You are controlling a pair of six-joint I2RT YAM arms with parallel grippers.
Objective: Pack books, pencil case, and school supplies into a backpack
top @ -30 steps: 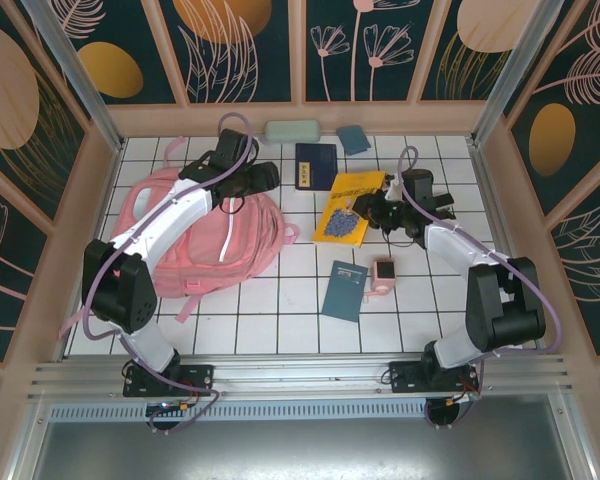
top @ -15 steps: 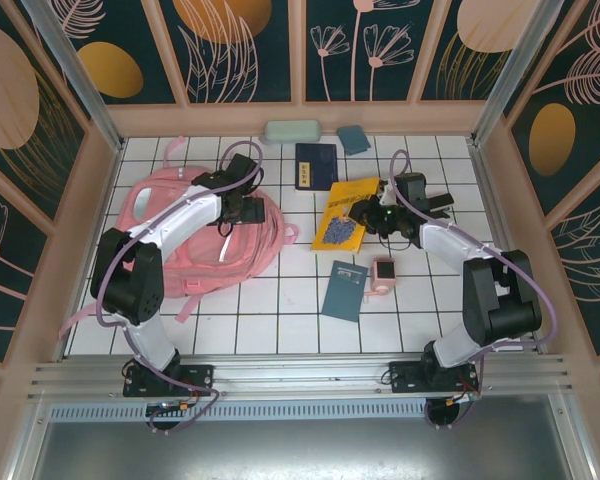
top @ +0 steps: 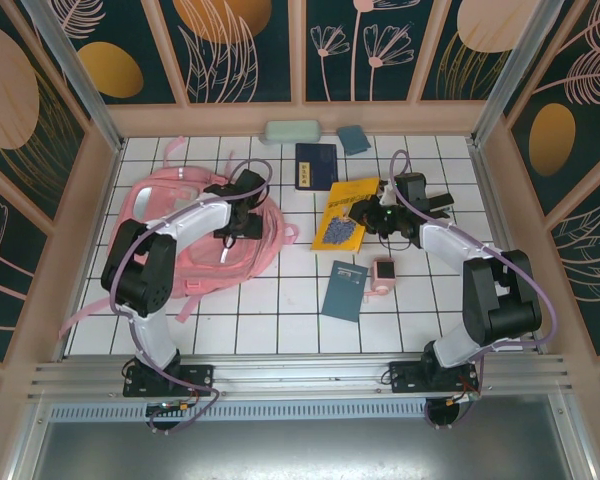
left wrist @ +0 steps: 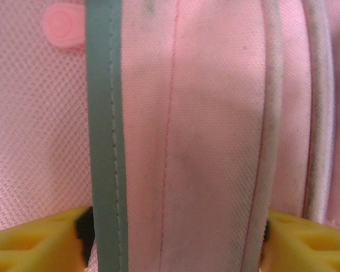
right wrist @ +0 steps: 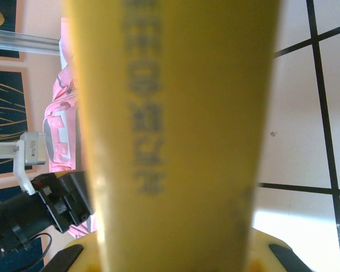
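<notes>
Left gripper [top: 238,218] sits on the pink backpack [top: 150,205] at 9 o'clock, jaws apart. Wrist view is very close: woven pink cloth, a stitched grey-green strip [left wrist: 105,141], yellow fingertips [left wrist: 34,243] cut off at the bottom edge, possibly touching fabric, hard to say. Right gripper [top: 368,212] is clamped on the yellow book [top: 340,215], just past centre toward 1 o'clock; up close its cover blurs, print unreadable. Rounded mint pencil case [top: 292,131] lies at 12.

White-tiled worktop [top: 280,320] — pink backpack [top: 180,235] L; mint pencil case [top: 292,131], teal pad [top: 353,139], navy book [top: 315,165] far edge; yellow book [top: 345,210], teal book [top: 344,290], pink cube [top: 383,271] R.
</notes>
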